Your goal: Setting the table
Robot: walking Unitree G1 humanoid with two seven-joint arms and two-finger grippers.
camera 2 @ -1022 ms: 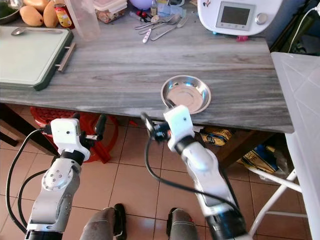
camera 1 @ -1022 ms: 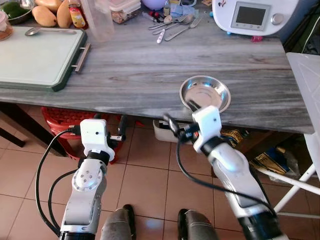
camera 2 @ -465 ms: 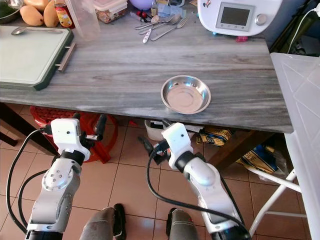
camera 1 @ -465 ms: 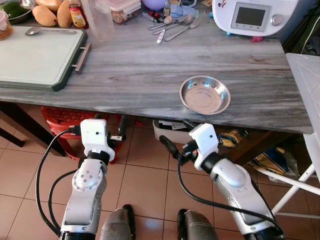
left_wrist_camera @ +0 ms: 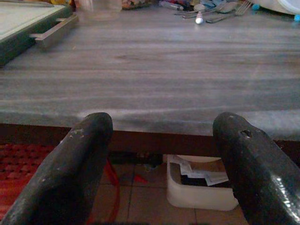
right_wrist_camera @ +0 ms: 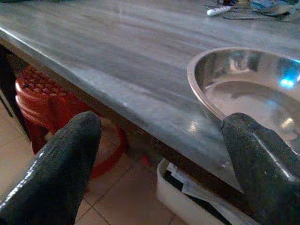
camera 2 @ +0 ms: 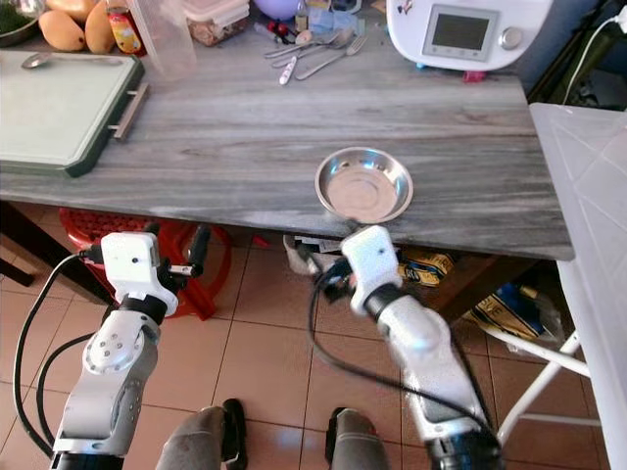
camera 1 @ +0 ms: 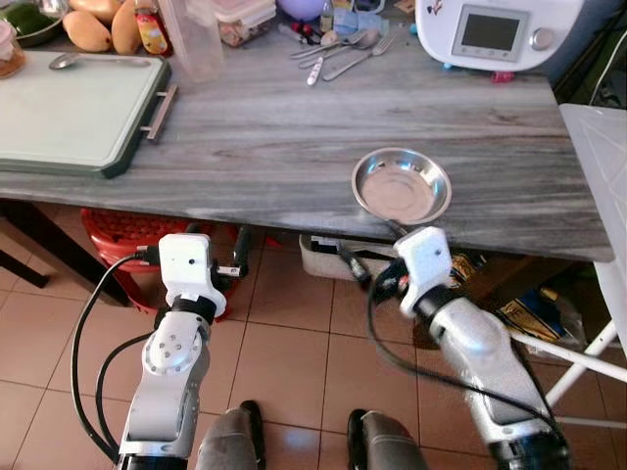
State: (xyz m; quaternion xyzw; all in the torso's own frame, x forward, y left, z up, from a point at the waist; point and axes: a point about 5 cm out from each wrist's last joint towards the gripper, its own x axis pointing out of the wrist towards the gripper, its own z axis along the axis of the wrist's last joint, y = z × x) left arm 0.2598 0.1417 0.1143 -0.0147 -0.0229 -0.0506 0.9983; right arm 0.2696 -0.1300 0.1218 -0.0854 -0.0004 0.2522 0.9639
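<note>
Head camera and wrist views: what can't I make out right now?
- Right gripper: motion-blurred in eye views.
- Cutlery: too small to count.
- Bin under the table: tabletop hides most of it.
- Steel bowl: cut by right wrist view's edge and a finger.

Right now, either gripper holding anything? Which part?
Nothing held. Left gripper and right gripper are both open and empty, below the table edge; the steel bowl sits free.

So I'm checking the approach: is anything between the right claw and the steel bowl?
Nothing visible. The open right claw sits below the table's near edge, and the steel bowl lies just past that edge with bare tabletop around it.
</note>
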